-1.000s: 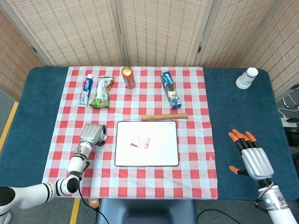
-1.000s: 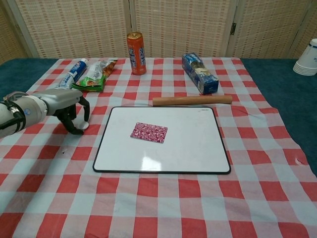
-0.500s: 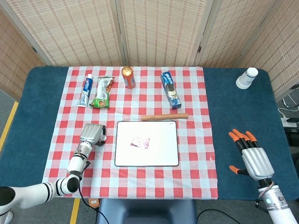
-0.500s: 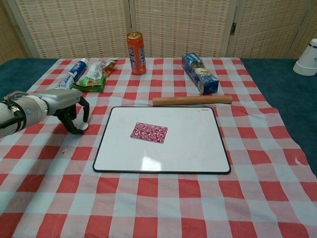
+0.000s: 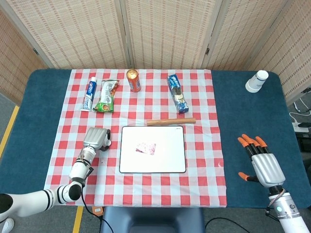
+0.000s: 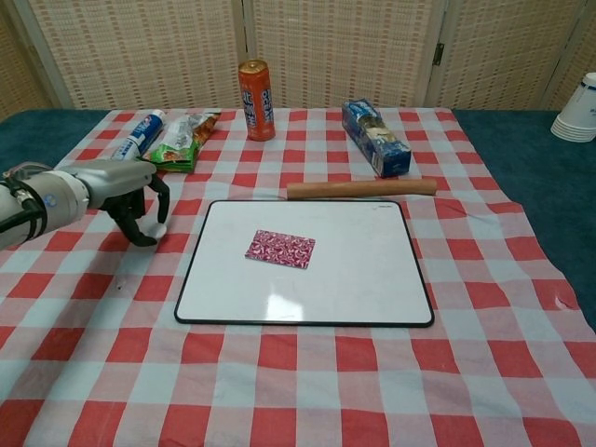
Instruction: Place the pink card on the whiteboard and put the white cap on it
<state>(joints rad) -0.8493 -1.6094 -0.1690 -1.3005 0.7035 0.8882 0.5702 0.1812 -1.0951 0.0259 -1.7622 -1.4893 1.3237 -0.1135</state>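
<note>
The pink card (image 5: 146, 148) (image 6: 280, 249) lies flat on the whiteboard (image 5: 167, 160) (image 6: 358, 270), left of the board's middle. My left hand (image 5: 96, 139) (image 6: 126, 191) hovers just off the board's left edge, fingers curled downward. It pinches the small white cap (image 5: 108, 142) (image 6: 160, 227) at its fingertips, slightly above the checked cloth. My right hand (image 5: 260, 160) rests far right over the blue table with fingers spread and nothing in it; the chest view does not show it.
Along the back stand a toothpaste tube (image 6: 140, 135), a green snack bag (image 6: 180, 140), an orange can (image 6: 256, 100) and a blue packet (image 6: 375, 137). A wooden stick (image 6: 360, 188) lies along the board's far edge. Stacked paper cups (image 5: 256, 81) sit back right.
My left hand has risen a little and the white cap has come up with it, off the cloth. The card, board and right hand have not moved.
</note>
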